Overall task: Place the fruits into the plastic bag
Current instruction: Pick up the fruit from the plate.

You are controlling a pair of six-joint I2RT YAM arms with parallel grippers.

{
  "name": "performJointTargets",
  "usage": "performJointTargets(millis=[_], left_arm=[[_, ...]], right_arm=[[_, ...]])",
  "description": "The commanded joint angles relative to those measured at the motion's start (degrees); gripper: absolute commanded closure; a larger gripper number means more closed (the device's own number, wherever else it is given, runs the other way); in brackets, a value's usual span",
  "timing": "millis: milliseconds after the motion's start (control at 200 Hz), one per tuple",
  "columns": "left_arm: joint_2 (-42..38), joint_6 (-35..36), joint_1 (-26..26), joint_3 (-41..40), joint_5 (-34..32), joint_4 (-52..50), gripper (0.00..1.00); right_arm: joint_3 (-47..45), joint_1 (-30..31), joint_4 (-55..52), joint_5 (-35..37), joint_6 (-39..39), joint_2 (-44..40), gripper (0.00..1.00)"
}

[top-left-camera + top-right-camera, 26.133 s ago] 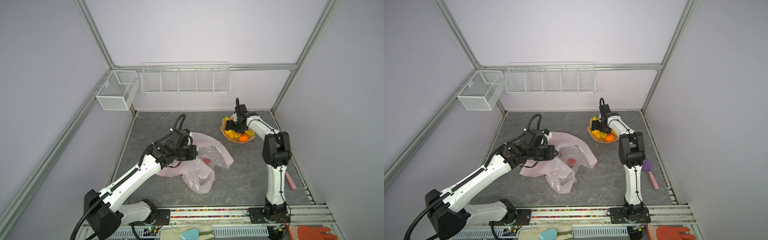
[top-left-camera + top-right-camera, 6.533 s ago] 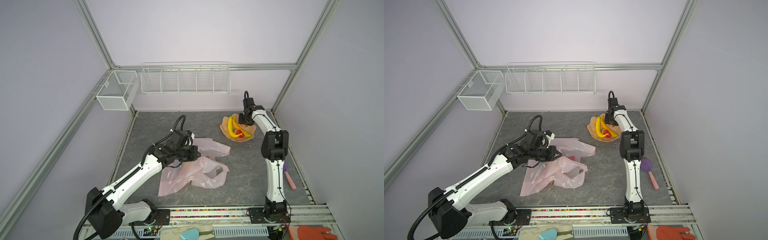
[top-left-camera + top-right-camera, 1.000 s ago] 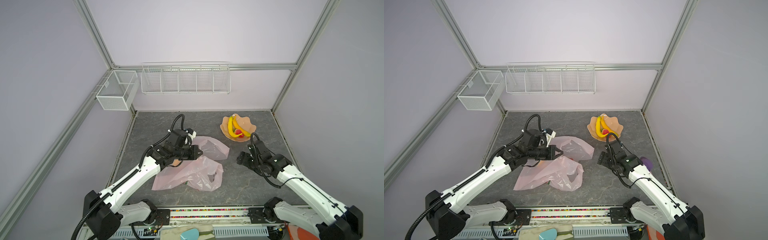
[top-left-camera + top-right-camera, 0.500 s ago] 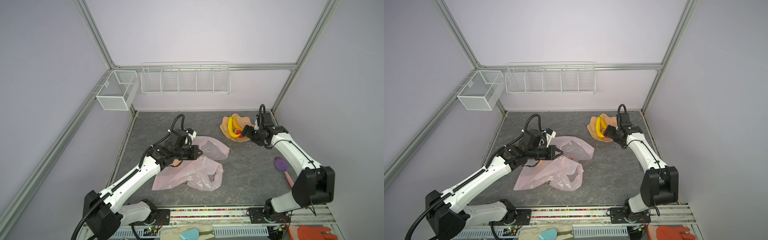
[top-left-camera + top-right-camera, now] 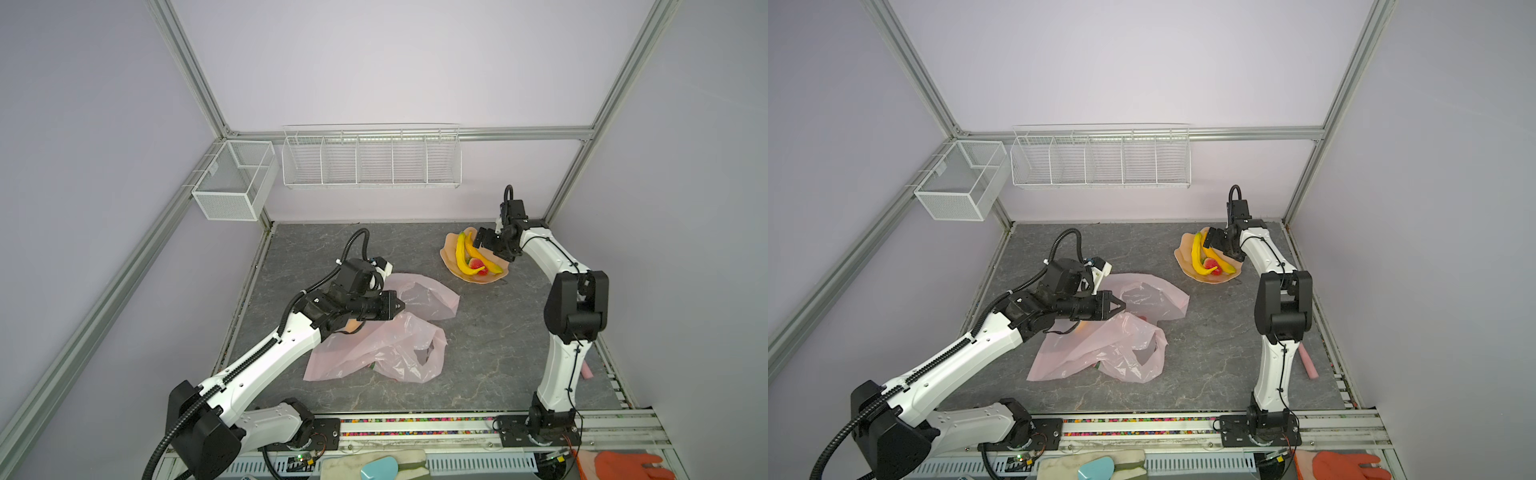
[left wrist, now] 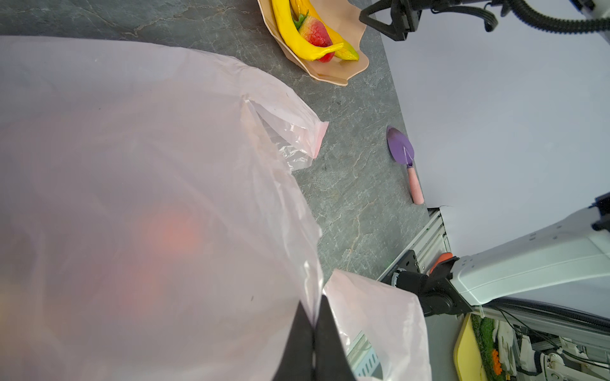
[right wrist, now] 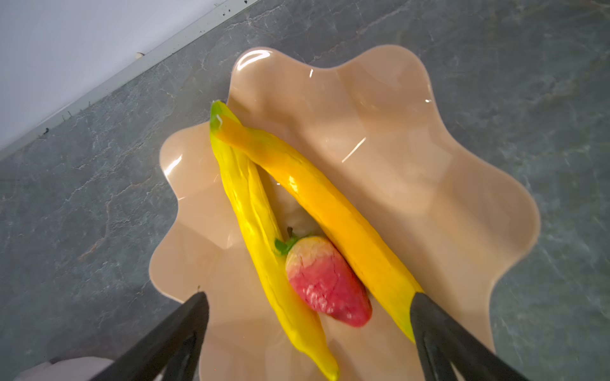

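The pale pink plastic bag [image 5: 374,345] [image 5: 1100,351] lies crumpled mid-table. My left gripper [image 5: 400,307] [image 5: 1122,308] [image 6: 313,318] is shut on a fold of its edge and holds it up. Reddish fruits [image 6: 168,231] show blurred through the film. Two yellow bananas [image 7: 257,224] [image 7: 333,211] and a red strawberry [image 7: 325,280] [image 5: 476,263] lie in the peach scalloped bowl [image 5: 451,266] [image 7: 396,132] at the back right. My right gripper [image 5: 482,241] [image 5: 1212,240] [image 7: 307,303] hangs open just above the bowl, its fingers on either side of the bananas' near ends, holding nothing.
A purple trowel [image 6: 401,148] with a pink handle [image 5: 587,372] lies by the right wall, behind my right arm. White wire baskets [image 5: 370,156] hang on the back wall. The arms' base rail [image 5: 415,428] runs along the front edge.
My right arm has moved over the bowl, its jaws opening a little wider. The left arm and the bag have stayed put.
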Motion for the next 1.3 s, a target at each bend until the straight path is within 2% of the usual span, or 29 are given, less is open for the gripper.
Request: performJointTargets(millis=[0,410,565,885,1300], left_arm=[[0.57,0.36,0.26,1.27,-0.49,-0.84,1.0],[3.04,0.38,0.26,2.5,-0.18,-1.19,1.0],[3.96,0.45,0.26,3.16,0.09,-1.19,1.0],[4.68,0.43,0.26,3.48,0.23,-1.0,1.0],[4.07,0.73,0.26,3.28,-0.09,-1.71,1.0]], right_arm=[[4.69,-0.13,-4.22,1.14,-3.61,4.39,0.06],[17.64,0.43,-8.43,4.5,-8.43,15.89,0.18],[19.24,0.63,-8.44,3.91,-8.39,17.88,0.23],[19.24,1.79,-7.94,3.25,-9.15,19.96,0.24],[19.25,2.02,-7.21,6.21,-10.1,19.81,0.51]])
